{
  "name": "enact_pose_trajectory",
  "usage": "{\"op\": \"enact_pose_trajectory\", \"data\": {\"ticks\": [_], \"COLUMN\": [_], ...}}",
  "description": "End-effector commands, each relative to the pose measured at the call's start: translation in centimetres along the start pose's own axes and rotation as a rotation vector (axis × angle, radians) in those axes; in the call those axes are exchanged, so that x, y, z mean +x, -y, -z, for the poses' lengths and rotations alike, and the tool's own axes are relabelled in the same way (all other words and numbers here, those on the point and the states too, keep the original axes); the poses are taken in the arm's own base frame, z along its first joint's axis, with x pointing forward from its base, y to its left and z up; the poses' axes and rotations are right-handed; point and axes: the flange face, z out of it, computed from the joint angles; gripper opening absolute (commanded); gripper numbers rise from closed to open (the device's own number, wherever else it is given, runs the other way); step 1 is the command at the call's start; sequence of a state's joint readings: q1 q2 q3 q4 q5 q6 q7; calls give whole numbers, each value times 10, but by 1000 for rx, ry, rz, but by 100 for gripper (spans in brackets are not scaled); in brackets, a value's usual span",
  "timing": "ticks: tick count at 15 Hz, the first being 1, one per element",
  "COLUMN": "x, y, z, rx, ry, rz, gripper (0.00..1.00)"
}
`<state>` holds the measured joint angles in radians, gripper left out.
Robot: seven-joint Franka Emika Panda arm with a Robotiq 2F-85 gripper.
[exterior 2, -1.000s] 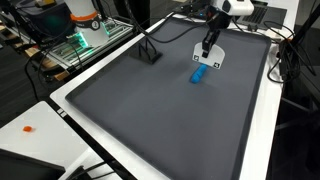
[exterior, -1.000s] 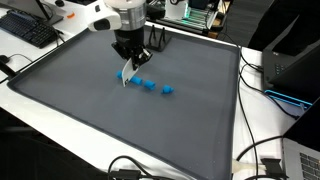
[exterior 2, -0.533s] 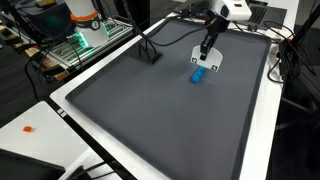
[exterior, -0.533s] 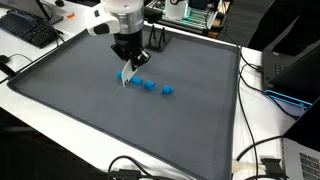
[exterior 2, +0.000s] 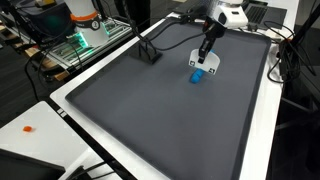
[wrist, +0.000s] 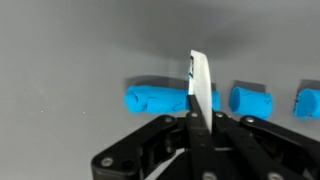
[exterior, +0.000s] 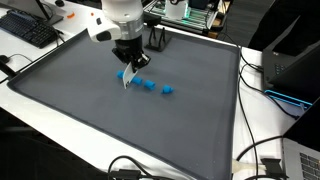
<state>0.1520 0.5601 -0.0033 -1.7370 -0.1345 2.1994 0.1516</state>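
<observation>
My gripper (wrist: 200,120) is shut on a thin white blade (wrist: 200,82) that sticks out edge-on from between the fingers. Right below the blade lies a long blue dough roll (wrist: 150,99). Two shorter blue pieces (wrist: 251,100) (wrist: 309,102) lie in a row beside it. In both exterior views the gripper (exterior: 128,66) (exterior 2: 204,52) hangs over the dark grey mat (exterior: 90,110) with the blade (exterior: 125,79) (exterior 2: 207,64) pointing down at the blue pieces (exterior: 148,84) (exterior 2: 198,75). I cannot tell whether the blade touches the roll.
The mat lies on a white table (exterior 2: 50,125). A black stand (exterior 2: 148,52) sits on the mat's far side. A keyboard (exterior: 30,30), cables (exterior: 255,165) and electronics (exterior 2: 85,35) surround the table. A small orange object (exterior 2: 28,128) lies on the table edge.
The gripper with the white blade has shifted slightly along the row of blue pieces and sits a little lower. The blue pieces have not moved.
</observation>
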Motion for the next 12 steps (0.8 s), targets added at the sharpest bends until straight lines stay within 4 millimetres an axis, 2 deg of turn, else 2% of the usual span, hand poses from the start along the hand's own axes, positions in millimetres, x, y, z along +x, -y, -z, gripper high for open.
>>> {"op": "enact_pose_trajectory", "data": {"ticks": [1, 12], "x": [-4, -9], "y": [-3, -2], "z": [-17, -32], "rx": [17, 38], "ry": [6, 9], "rz": [13, 6], "gripper": [1, 1]}}
